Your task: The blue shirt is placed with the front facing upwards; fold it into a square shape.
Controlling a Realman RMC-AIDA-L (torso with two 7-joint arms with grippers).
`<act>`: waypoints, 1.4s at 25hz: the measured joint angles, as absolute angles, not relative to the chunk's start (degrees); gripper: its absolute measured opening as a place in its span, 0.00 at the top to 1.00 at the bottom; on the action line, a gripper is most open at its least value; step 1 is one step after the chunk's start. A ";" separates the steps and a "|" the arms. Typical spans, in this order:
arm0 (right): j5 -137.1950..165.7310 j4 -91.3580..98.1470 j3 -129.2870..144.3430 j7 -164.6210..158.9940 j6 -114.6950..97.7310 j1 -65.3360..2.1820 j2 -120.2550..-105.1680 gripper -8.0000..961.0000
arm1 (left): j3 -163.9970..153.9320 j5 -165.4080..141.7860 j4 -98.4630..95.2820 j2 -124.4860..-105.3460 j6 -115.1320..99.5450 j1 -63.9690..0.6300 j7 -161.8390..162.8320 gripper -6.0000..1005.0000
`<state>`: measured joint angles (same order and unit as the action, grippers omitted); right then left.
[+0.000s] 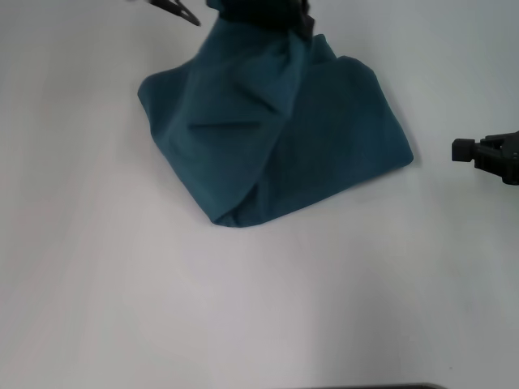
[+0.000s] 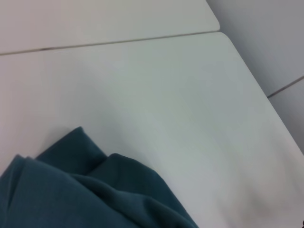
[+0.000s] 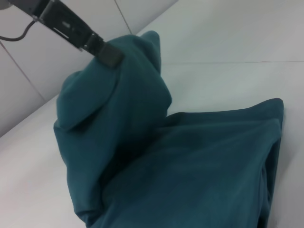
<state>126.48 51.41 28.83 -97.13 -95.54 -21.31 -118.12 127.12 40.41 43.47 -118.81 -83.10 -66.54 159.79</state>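
table [image 1: 122, 284]: white, plain | seam [image 2: 118, 42]: between two tabletops | wall: tiled [image 3: 28, 71]

No readable text, label, brand, number or sign in any view. The crumpled dark teal-blue cotton shirt [image 1: 276, 138] shows plain fabric only, no lettering or tag facing the cameras. The plain white tabletop [image 1: 243, 308] carries no markings either.

I see a plain white table [image 2: 156, 95] with a thin seam across it; beyond its far edge, pale tiled wall [image 3: 28, 85] with dark grout lines.
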 joint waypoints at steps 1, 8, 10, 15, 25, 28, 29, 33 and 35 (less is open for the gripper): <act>126.49 51.41 28.84 -97.14 -95.56 -21.29 -118.12 0.98 | 126.62 40.40 43.37 -119.29 -82.36 -66.79 159.79 0.93; 127.29 51.41 28.92 -97.16 -95.63 -21.42 -118.39 0.98 | 125.07 41.53 42.05 -121.26 -78.18 -67.60 158.51 0.93; 127.97 51.41 28.95 -97.20 -95.54 -21.81 -118.58 0.98 | 124.72 41.85 40.91 -121.75 -76.34 -68.06 158.05 0.93; 128.77 50.74 29.03 -97.31 -95.18 -23.27 -118.80 0.98 | 124.50 42.68 38.75 -123.35 -72.53 -68.72 157.50 0.84; 128.83 49.32 29.10 -97.44 -94.67 -23.71 -118.27 0.98 | 127.84 53.50 59.06 -121.78 -80.30 -54.68 157.22 0.58; 128.90 49.30 29.03 -98.19 -94.91 -23.60 -118.02 0.98 | 130.91 57.62 60.68 -120.25 -84.52 -50.29 156.27 0.52; 128.90 49.37 29.02 -98.74 -95.01 -23.57 -117.95 0.98 | 132.74 59.97 60.72 -119.35 -86.62 -48.32 155.67 0.50; 128.67 49.63 28.79 -102.12 -95.39 -23.93 -117.46 0.98 | 138.93 70.43 58.74 -116.10 -93.87 -40.62 154.13 0.24; 127.39 49.60 28.53 -105.53 -96.73 -24.54 -116.87 0.98 | 140.61 74.05 57.69 -115.39 -95.90 -37.43 153.58 0.16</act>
